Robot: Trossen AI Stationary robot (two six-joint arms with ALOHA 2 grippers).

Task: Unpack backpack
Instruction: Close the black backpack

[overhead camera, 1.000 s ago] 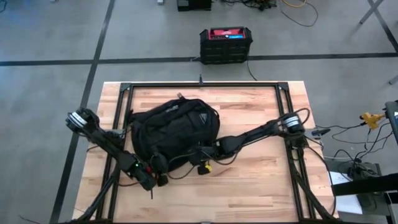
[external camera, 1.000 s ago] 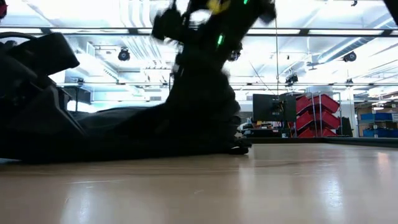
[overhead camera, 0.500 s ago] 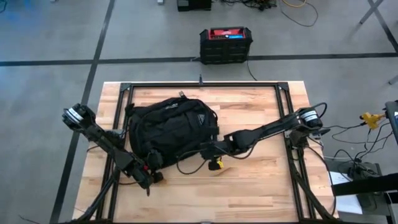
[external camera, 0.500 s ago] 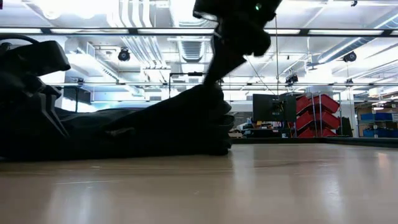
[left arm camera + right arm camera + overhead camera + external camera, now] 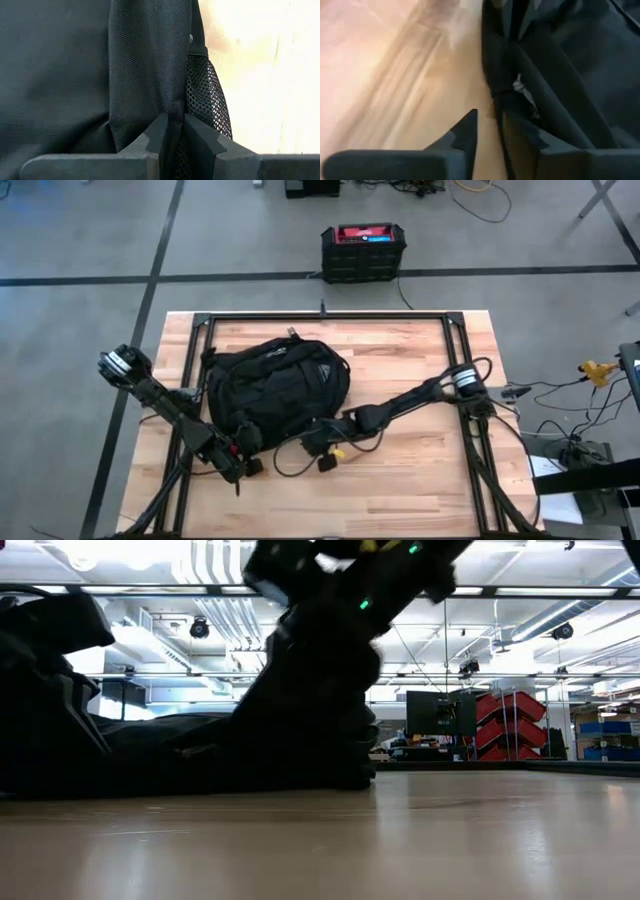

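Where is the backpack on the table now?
In the high view the backpack lies left of the table's middle, the left gripper at its near corner.

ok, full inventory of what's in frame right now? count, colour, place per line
backpack: 1, black with a small pale logo, lying flat on the left-centre of the table
table: 1, pale wood top with a black frame, centre of the high view
box: 1, black with a red top, on the floor beyond the table's far edge
cables: several, black, on the floor to the table's right, with a yellow item among them
red racks: a few, red, in the room behind the table, low view
left gripper: 1, dark, at the backpack's near-left corner, clamped on a fabric strap
right gripper: 1, dark, at the backpack's near edge, fingers slightly apart by a strap
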